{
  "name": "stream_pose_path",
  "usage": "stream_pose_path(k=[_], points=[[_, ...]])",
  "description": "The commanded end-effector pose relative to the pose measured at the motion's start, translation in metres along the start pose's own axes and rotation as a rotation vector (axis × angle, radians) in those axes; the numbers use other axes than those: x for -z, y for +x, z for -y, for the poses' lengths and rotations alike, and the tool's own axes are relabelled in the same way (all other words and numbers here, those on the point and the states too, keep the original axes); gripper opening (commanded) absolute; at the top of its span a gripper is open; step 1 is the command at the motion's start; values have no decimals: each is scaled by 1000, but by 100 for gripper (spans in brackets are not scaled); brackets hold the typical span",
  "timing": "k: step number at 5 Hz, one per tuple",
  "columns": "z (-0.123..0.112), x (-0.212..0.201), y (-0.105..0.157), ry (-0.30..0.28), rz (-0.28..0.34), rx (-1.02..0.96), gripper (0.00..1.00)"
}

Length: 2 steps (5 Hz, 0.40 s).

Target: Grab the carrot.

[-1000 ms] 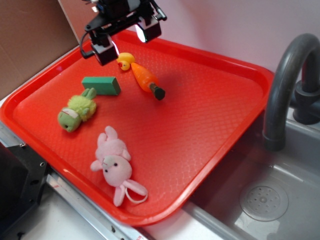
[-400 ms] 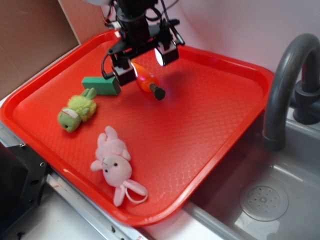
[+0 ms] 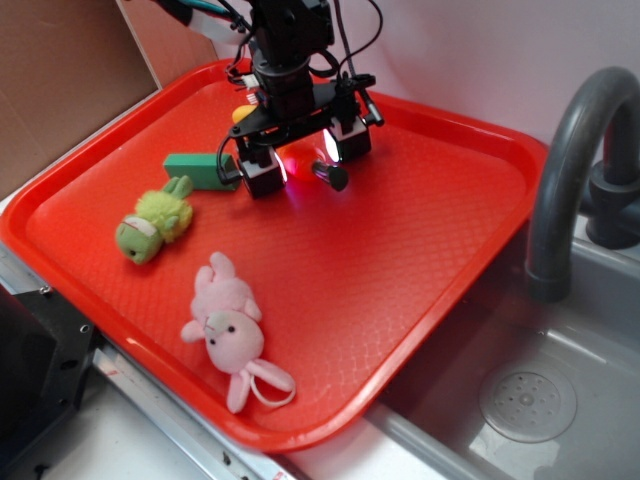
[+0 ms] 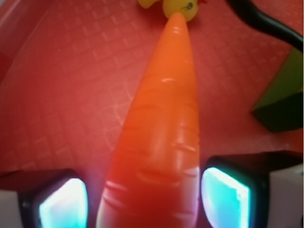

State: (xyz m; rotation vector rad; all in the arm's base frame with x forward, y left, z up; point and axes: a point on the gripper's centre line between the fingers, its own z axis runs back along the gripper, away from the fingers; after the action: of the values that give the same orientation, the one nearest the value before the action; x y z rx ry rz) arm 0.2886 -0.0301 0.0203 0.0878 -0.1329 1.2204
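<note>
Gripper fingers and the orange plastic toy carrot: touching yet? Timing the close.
Apart. The wrist view shows red tray in slim gaps between the orange plastic toy carrot and both fingers.

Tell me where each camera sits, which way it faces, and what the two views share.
Exterior: raised off the tray's near corner by the sink, looking down across it; shows the arm and gripper lowered over the carrot, plus block and two plush toys.
Wrist: on the gripper, looking down along the carrot toward the duck; both fingertips show at the bottom corners, either side of the carrot.
Shared: carrot, block, tray, fingertips.
</note>
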Motion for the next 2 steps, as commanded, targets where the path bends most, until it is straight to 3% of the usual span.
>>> stream_pose_path(k=[1,2], points=[[-5,-2,6,-23,32,12,0],[-10,-11,8,-32,32,19,0]])
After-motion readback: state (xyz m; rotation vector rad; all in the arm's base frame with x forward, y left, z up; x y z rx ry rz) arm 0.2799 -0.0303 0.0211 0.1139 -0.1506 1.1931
